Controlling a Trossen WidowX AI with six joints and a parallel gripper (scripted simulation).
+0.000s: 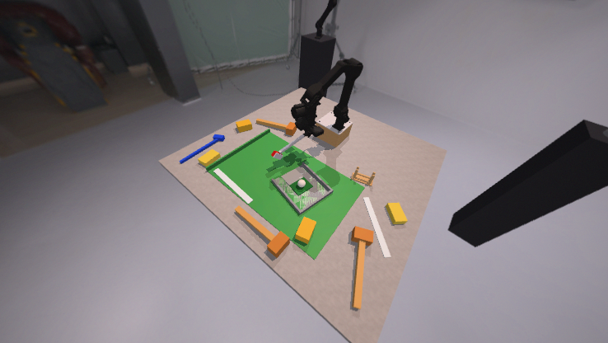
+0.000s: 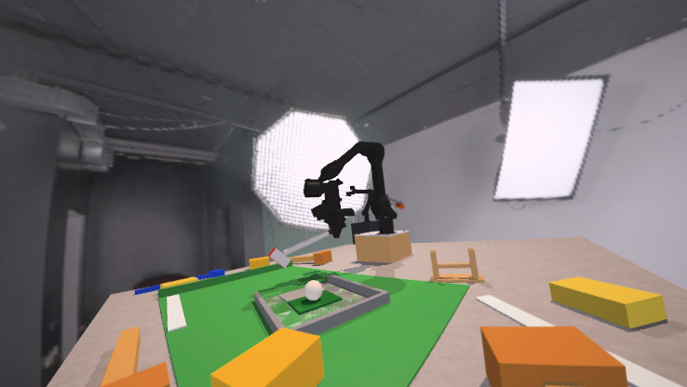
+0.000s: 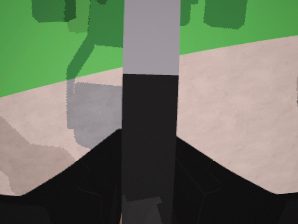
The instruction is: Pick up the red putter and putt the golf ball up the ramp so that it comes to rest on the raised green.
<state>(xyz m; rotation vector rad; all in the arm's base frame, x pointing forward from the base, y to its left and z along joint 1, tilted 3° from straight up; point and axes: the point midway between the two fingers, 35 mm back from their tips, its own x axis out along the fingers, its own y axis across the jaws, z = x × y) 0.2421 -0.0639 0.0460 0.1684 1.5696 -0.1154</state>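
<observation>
The putter (image 1: 276,153) (image 2: 279,257), with a red and white head, a pale shaft and a black grip, slants down and left from the gripper. Its head is just above the mat, left of the ramp. My gripper (image 1: 307,134) (image 2: 335,234) (image 3: 141,139) is shut on the grip, which runs straight up the wrist view. The white golf ball (image 1: 301,183) (image 2: 313,290) sits on the dark green raised square (image 1: 300,191) (image 2: 328,299) inside the grey-walled ramp enclosure (image 1: 315,201) (image 2: 353,312). The ball does not show in the wrist view.
The green mat (image 1: 250,162) (image 2: 384,331) has a raised rail (image 1: 240,148) at its far left edge. A wooden rack (image 1: 362,176) (image 2: 454,277) stands beside it. Yellow blocks, orange mallets, white strips and a blue mallet (image 1: 199,148) lie around; an orange-yellow block (image 1: 306,230) lies on the mat's near part.
</observation>
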